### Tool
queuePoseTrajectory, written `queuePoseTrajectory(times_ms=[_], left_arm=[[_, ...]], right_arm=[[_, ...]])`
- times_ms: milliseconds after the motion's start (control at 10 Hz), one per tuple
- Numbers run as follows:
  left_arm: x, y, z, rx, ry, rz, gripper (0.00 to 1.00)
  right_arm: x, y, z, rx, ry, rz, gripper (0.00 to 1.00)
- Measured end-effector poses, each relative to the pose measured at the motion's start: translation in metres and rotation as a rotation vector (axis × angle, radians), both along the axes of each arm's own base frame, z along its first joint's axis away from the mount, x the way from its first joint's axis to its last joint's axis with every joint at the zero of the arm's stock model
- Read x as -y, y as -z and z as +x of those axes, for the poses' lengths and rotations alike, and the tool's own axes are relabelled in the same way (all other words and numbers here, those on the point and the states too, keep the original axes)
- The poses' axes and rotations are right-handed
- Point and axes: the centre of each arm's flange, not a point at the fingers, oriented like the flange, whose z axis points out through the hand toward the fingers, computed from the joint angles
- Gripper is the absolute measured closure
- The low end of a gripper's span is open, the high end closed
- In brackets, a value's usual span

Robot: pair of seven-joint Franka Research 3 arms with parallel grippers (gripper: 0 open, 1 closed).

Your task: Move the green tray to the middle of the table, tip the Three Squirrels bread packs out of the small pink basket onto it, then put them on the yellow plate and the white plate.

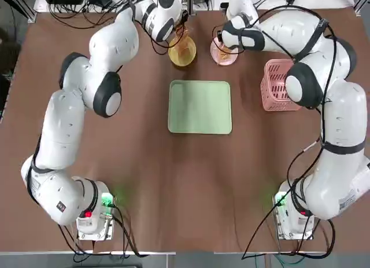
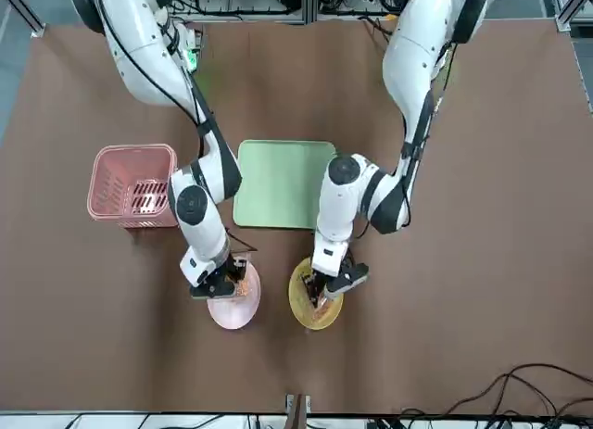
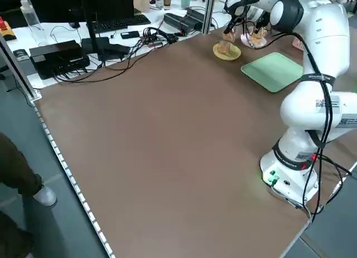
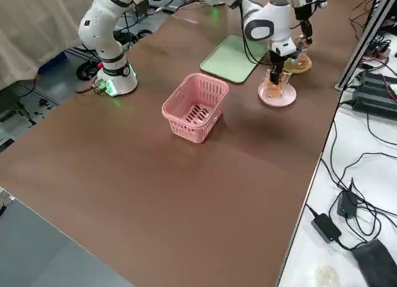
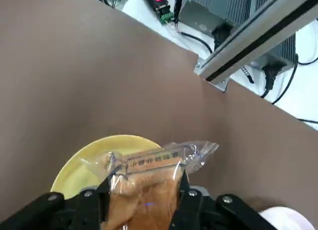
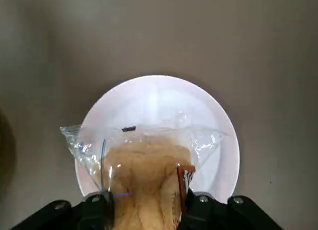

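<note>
Two Three Squirrels bread packs in play, one per arm. Left gripper [image 5: 144, 200] pinching a pack [image 5: 149, 183] by its lower half, just over the yellow plate [image 5: 87, 163] at the lower left of the left wrist view. Right gripper [image 6: 144, 205] clamped the same way on the other pack [image 6: 144, 170], poised over the white plate [image 6: 159, 106] in the middle of its wrist view.

Likely very light and soft: thin crinkly film around a spongy slice, so easy to crush, and probably slick enough to slip from the pads. Best taken across the bread itself, as now, not by the loose sealed edges, which look set to fold or slide.

Green tray [image 1: 200, 106] lying bare at the centre of the top view. Small pink basket [image 1: 276, 85] upright at right of centre, partly under the right arm, looking empty in the right side view. Plates side by side above the tray, near the top edge.

Top view only partly hiding both grippers and packs under the wrists; plates visible. Wrist views giving the grip and each pack's printed film. Front view [image 2: 320, 290] showing both grippers low over their plates at lower centre. Cannot tell from any view whether either pack touches its plate.
</note>
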Motion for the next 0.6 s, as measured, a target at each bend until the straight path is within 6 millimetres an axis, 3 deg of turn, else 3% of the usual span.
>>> queuePoseTrajectory(times_ms=[400,600], left_arm=[[-0.003,0.025,0.003,-0.001,0.002,0.013,0.5],[-0.002,0.029,0.002,-0.003,0.004,0.015,0.48]], right_arm=[[0.0,0.0,0.002,0.006,-0.008,0.001,0.53],[0.001,0.005,0.002,0.006,-0.008,0.0,0.24]])
